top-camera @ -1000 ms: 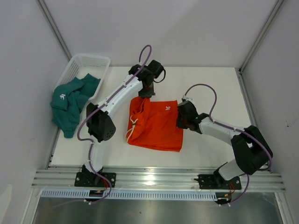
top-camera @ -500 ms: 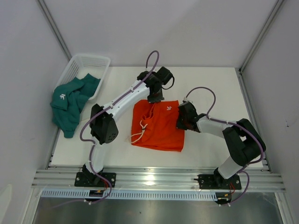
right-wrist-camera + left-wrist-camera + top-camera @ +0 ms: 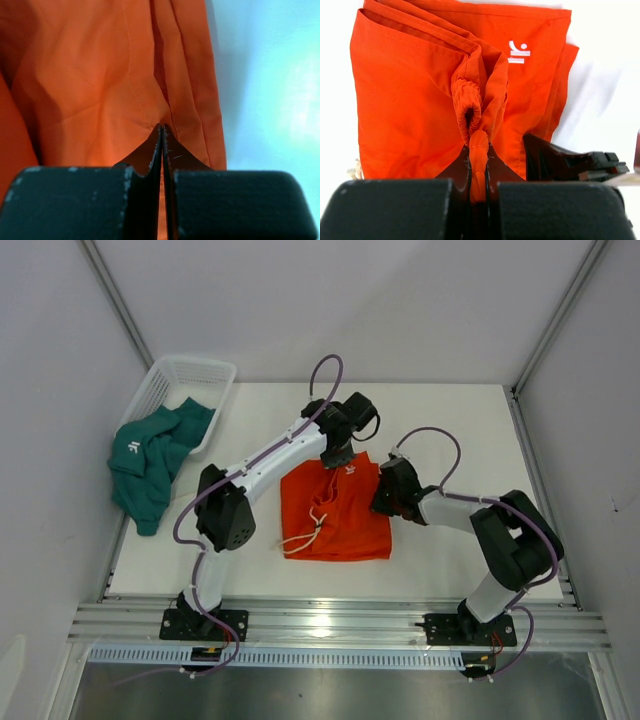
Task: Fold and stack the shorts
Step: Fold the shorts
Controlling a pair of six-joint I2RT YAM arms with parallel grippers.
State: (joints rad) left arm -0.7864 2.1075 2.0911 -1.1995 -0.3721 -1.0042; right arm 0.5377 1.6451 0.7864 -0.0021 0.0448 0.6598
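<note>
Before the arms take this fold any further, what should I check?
1. Left gripper shut on the orange shorts' waistband: ok.
2. Right gripper shut on the shorts' right edge: ok.
3. The orange shorts lying on the table except where the left gripper lifts them: ok.
4. Drawstring tucked in: not ok, it trails at the left edge.
5. Teal shorts clear of the fold, draped over the basket rim: ok.

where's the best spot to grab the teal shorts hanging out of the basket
Probably the lower end of the teal shorts, which trails out of the white basket onto the table. Come straight down from above: that end lies clear of the basket walls, while the upper part is bunched inside.
</note>
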